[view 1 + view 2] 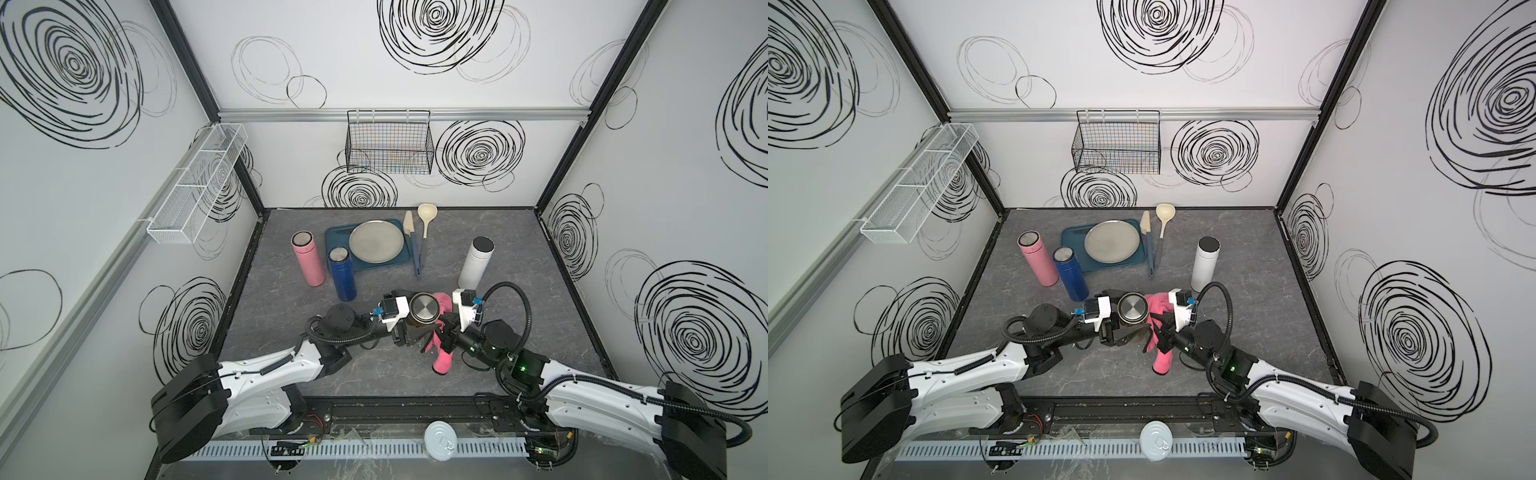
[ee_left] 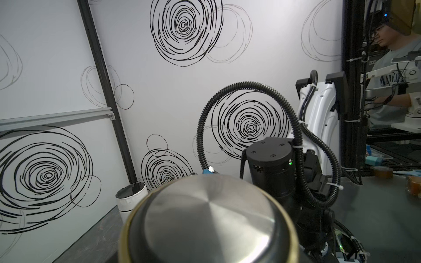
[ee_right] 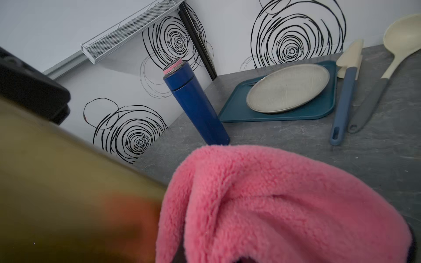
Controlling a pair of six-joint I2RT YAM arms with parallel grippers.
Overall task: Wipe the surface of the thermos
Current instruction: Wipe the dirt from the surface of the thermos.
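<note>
A gold-olive thermos (image 1: 424, 308) (image 1: 1133, 306) with a brushed steel lid is held upright in the air over the front middle of the table. My left gripper (image 1: 402, 332) (image 1: 1111, 332) is shut on its body from the left, below the lid. In the left wrist view the thermos lid (image 2: 209, 218) hides the jaws. My right gripper (image 1: 446, 332) (image 1: 1163, 332) is shut on a fluffy pink cloth (image 1: 441, 359) (image 1: 1162, 361). The cloth lies against the thermos's right side and hangs down. In the right wrist view, the cloth (image 3: 273, 205) touches the gold wall of the thermos (image 3: 57, 182) and covers the jaws.
Behind stand a pink flask (image 1: 308, 259), a blue flask (image 1: 342, 274) and a white flask (image 1: 476, 262). A teal tray (image 1: 334, 237) carries a grey plate (image 1: 376, 242); a spatula (image 1: 413, 249) and ladle (image 1: 424, 226) lie beside it. Wire baskets hang on the back and left walls.
</note>
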